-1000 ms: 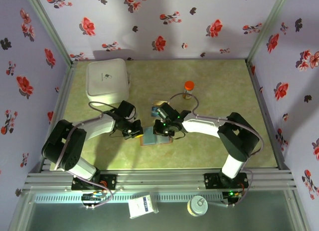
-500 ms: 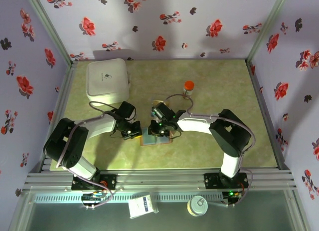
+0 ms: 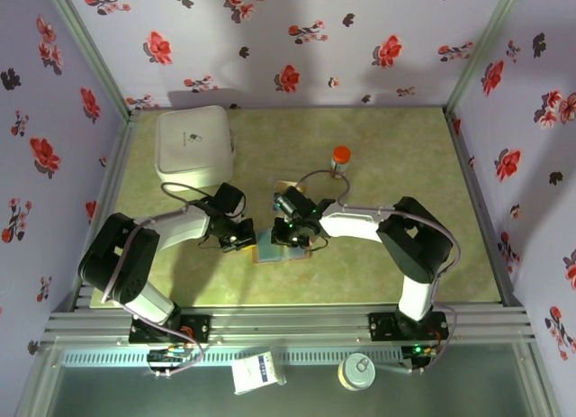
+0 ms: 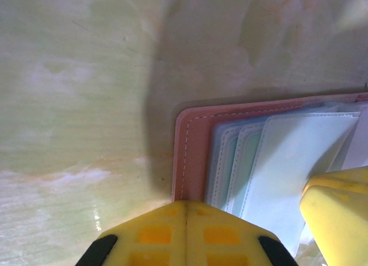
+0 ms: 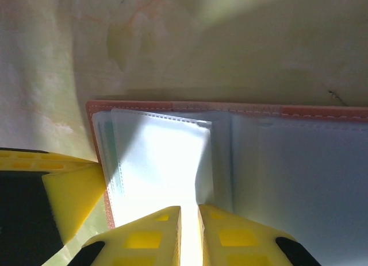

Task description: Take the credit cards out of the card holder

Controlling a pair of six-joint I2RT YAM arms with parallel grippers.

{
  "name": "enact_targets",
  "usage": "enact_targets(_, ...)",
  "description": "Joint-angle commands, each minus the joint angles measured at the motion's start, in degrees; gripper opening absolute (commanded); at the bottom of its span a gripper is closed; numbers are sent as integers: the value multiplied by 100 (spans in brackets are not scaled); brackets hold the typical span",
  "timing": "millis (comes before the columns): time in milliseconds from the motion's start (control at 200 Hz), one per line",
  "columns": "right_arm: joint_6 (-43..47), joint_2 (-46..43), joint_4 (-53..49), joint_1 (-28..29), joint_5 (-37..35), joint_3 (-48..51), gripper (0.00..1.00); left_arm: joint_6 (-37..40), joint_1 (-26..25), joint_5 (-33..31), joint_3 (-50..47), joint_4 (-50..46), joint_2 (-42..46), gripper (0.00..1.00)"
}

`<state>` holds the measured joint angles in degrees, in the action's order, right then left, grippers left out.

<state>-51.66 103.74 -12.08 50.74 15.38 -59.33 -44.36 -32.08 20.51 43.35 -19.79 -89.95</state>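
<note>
Low in the middle of the top view, the card holder (image 3: 281,247) lies open on the table (image 3: 405,147). The left tool (image 4: 185,211), pressed together, sits at its brown edge. The right tool (image 5: 190,214) is slightly open over what looks like a clear sleeve (image 5: 161,162). No credit cards show in the pockets in view, so the emptying looks well along.

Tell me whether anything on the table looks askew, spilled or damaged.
Nothing is spilled or damaged. The card holder lies open, and its clear sleeves are fanned apart rather than stacked flat. One of them lies under the slightly open jaws of the right gripper.
</note>
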Motion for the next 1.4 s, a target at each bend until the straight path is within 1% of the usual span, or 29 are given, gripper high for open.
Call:
enact_targets(0, 7, -175, -207, -62, -246, 75, 15, 163, 43, -203, 41, -309, -58, 0)
enact_targets(505, -2, -284, 38, -157, -46, 366, 14, 156, 43, -188, 137, -432, 55, 0)
enact_targets(715, -5, -309, 83, -152, -52, 396, 14, 10, 38, -152, 182, -522, 467, 0)
enact_targets(815, -11, -319, 83, -152, -53, 405, 14, -164, 43, 12, 164, -413, 730, 0)
enact_targets(915, -11, -322, 83, -157, -52, 427, 14, -383, 34, 280, 72, -120, 921, 6)
enact_targets(1040, -14, -354, 83, -161, -53, 440, 14, -654, 15, 641, -65, 312, 956, 14)
enact_targets(1185, -11, -351, 74, -171, -52, 445, 14, -868, -87, 788, -200, 687, 855, 23)
enact_targets(1260, -11, -355, 74, -171, -48, 442, 14, -931, -141, 838, -250, 837, 748, 25)
enact_targets(1395, -20, -355, 76, -172, -43, 444, 14, -1027, -202, 872, -301, 1013, 571, 26)
